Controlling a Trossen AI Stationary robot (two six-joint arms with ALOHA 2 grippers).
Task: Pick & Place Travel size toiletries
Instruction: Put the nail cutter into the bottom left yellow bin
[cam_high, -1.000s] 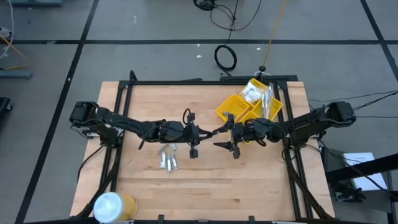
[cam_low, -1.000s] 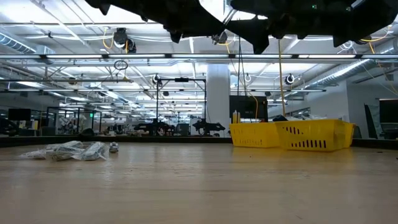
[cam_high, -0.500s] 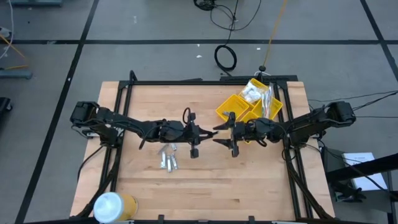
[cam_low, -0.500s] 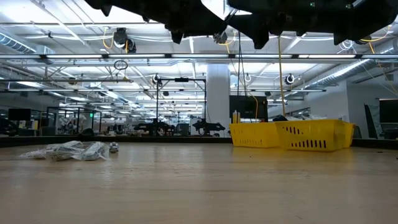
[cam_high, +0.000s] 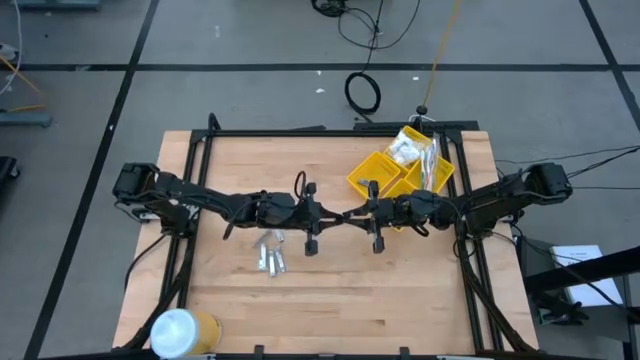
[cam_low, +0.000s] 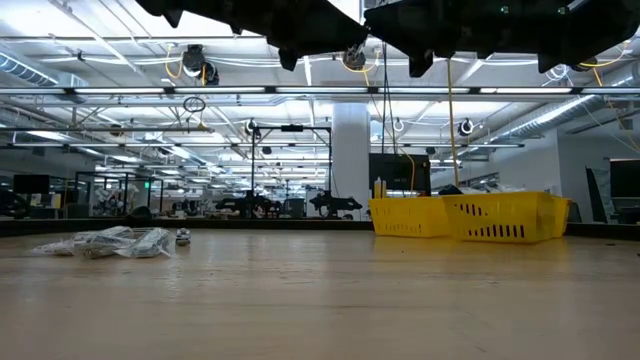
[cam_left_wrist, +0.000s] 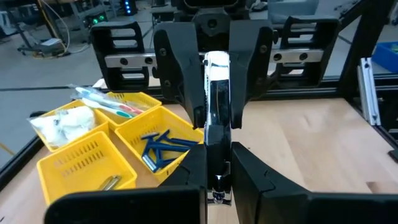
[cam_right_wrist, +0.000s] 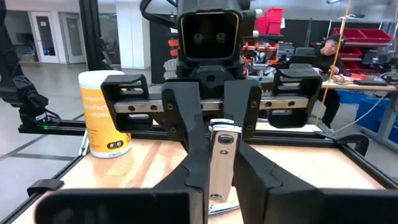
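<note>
On the far left of the tabletop (cam_high: 330, 300), at the near corner, I see the white-and-yellow cylinder (cam_high: 180, 331) standing on its own. My left arm reaches in toward the middle, and a small pile of travel size toiletries (cam_high: 270, 252) lies on the wood just beside it. My left hand (cam_high: 322, 216) is clamped shut on a slim silvery nail clipper, holding it well above the wood. My right hand (cam_high: 362, 213) meets it nose to nose at the middle, its fingers pinched on the other end of that nail clipper. Further right sits the yellow bin (cam_high: 402, 168), with dark blue razors (cam_left_wrist: 163, 144), toothbrushes (cam_left_wrist: 107, 101) and white packets (cam_high: 405, 147) in separate compartments.
</note>
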